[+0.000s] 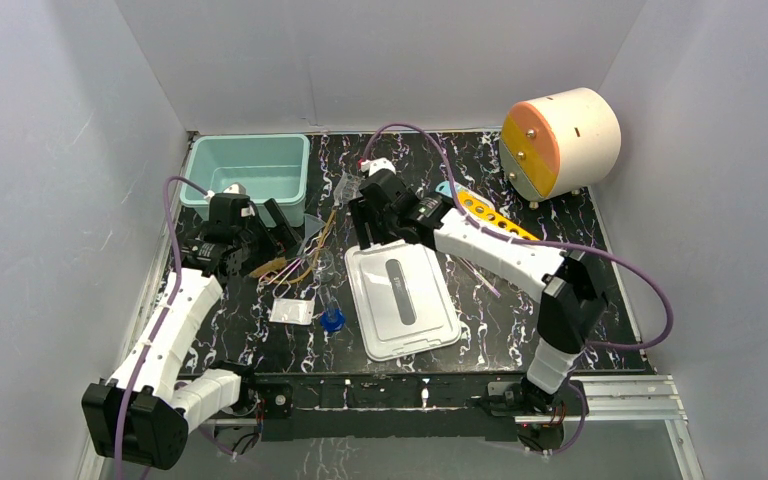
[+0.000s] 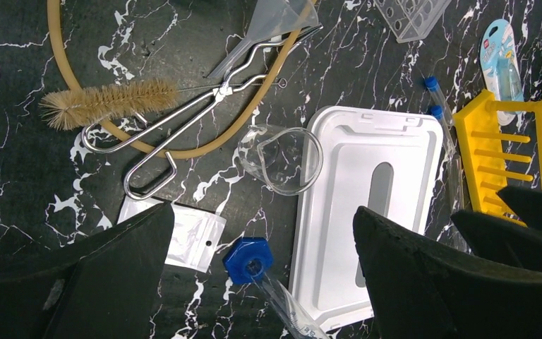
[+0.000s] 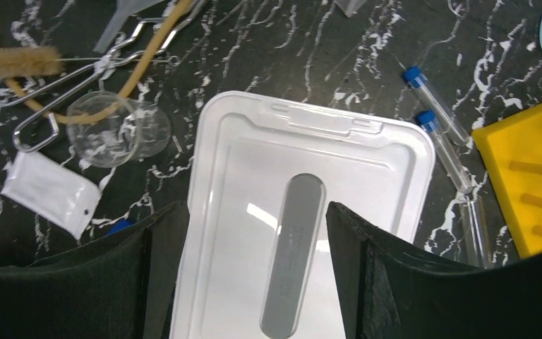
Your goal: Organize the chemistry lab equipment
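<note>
Left claw [image 2: 261,215] and right claw [image 3: 254,210] stand apart above the worktop [image 1: 500,335]
Blue-capped tube [image 1: 331,318] lies far-to-near, cap toward the near edge; yellow rack [image 1: 490,213] runs diagonally

Setting: lab-style robot cell. White panel walls [image 1: 380,60] box in black marbled tabletop [image 1: 520,340]; left arm [image 1: 175,320], right arm [image 1: 500,250], yellow tube rack [image 1: 482,209], rubber tubing [image 2: 183,153] on it.

Three blue-capped tubes [image 3: 413,74] are counted on the tabletop [image 1: 500,325]. Two racks are tallied: one yellow rack [image 2: 515,152], one clear rack [image 2: 413,14]. Singles are noted next: one bristle brush [image 2: 106,101], one pair of metal tongs [image 2: 176,131], one loop of tan tubing [image 2: 63,49], one glass beaker [image 2: 282,159], one clear funnel [image 2: 272,21], one white packet [image 2: 190,236]. One white lid [image 1: 401,300], one teal bin [image 1: 247,170] and one cream drum [image 1: 560,143] are logged.
</note>
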{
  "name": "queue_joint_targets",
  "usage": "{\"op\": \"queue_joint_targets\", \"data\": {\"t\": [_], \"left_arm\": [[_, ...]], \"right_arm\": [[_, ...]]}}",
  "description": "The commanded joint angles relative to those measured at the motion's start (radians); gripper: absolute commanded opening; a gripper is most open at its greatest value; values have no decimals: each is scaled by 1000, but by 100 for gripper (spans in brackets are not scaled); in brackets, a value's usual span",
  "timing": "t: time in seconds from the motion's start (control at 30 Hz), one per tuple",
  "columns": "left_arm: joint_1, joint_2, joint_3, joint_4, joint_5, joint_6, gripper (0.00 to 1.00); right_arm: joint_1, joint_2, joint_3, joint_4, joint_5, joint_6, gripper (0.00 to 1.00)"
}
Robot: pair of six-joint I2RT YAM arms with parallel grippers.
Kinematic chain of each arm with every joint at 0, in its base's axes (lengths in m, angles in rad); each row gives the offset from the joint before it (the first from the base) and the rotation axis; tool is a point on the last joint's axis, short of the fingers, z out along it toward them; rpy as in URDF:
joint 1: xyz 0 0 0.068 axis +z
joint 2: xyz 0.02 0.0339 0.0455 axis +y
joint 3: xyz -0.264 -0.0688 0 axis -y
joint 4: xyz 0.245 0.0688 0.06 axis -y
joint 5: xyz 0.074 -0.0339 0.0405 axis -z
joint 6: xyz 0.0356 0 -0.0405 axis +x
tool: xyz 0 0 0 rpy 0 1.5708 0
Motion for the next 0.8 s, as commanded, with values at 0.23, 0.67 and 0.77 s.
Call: {"op": "queue_joint_targets", "data": {"t": [0.23,0.67,0.77], "left_arm": [[-1,37,9,27,26,14,98],[-1,93,13,69,33,6,98],[0,102,14,70,31,3,98]], "right_arm": [[-222,48,40,-78,0,-68,70],[-436,-57,-147,-44,-102,-184,68],[-436,-90,-218,-47,-125,-206,59]]}}
